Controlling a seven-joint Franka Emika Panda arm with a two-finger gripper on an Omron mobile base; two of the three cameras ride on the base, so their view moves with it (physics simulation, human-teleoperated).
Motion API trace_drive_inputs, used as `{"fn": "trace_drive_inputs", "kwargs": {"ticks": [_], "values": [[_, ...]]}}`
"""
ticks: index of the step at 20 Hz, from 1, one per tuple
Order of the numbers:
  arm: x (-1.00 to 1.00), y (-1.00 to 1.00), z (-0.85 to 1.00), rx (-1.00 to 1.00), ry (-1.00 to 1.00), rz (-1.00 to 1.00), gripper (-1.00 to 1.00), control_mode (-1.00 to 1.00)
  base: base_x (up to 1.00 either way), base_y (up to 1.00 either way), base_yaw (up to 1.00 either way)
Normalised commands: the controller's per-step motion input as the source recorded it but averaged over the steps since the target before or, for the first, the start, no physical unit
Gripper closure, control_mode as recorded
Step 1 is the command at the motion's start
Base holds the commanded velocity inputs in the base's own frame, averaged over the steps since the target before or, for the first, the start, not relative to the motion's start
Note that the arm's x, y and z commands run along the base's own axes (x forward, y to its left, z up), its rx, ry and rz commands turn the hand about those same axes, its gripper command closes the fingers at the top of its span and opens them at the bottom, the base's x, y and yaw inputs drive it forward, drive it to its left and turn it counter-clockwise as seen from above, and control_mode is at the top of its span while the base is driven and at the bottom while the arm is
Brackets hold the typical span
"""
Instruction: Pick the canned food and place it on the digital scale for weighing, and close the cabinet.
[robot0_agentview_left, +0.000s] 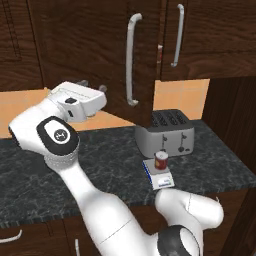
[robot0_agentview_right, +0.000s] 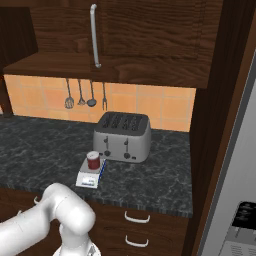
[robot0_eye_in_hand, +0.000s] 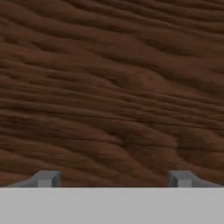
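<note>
The canned food (robot0_agentview_left: 161, 161) (robot0_agentview_right: 93, 160), a small dark red tin, stands upright on the digital scale (robot0_agentview_left: 163, 180) (robot0_agentview_right: 87, 180) in front of the toaster. The cabinet (robot0_agentview_left: 100, 45) (robot0_agentview_right: 145, 30) hangs above the counter. Its left door, with a long silver handle (robot0_agentview_left: 131, 60), is swung out at an angle. My gripper (robot0_agentview_left: 93, 86) (robot0_eye_in_hand: 113, 178) is raised at that door's left part, fingers pointing into the wood. In the hand view the wood grain is very close, and the two fingertips (robot0_eye_in_hand: 48, 178) stand wide apart with nothing between them. The gripper is open.
A silver four-slot toaster (robot0_agentview_left: 165, 132) (robot0_agentview_right: 122, 136) stands behind the scale on the dark stone counter (robot0_agentview_left: 100, 165). Utensils (robot0_agentview_right: 80, 95) hang on the tiled wall. Drawers (robot0_agentview_right: 136, 217) sit below the counter, and a tall appliance (robot0_agentview_right: 240, 175) is at the right.
</note>
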Motion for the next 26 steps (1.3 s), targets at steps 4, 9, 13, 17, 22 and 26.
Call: {"fn": "trace_drive_inputs", "kwargs": {"ticks": [4,9,13,17,22,26], "values": [[1.00,-1.00,-0.06,0.24,0.11,0.22,-1.00,-1.00,0.00,0.00,0.00],[1.00,-0.87,-0.16,0.18,0.12,0.30,-1.00,-1.00,0.00,0.00,0.00],[1.00,-0.92,-0.05,0.21,0.01,0.32,-1.00,-1.00,0.00,0.00,0.00],[1.00,-0.87,-0.05,0.21,0.01,0.33,-1.00,-1.00,0.00,0.00,0.00],[1.00,-0.63,-0.01,0.17,0.00,0.24,-1.00,-1.00,0.00,0.00,0.00],[0.99,-0.31,0.00,0.13,0.00,0.14,-1.00,-1.00,0.00,0.00,0.00]]}}
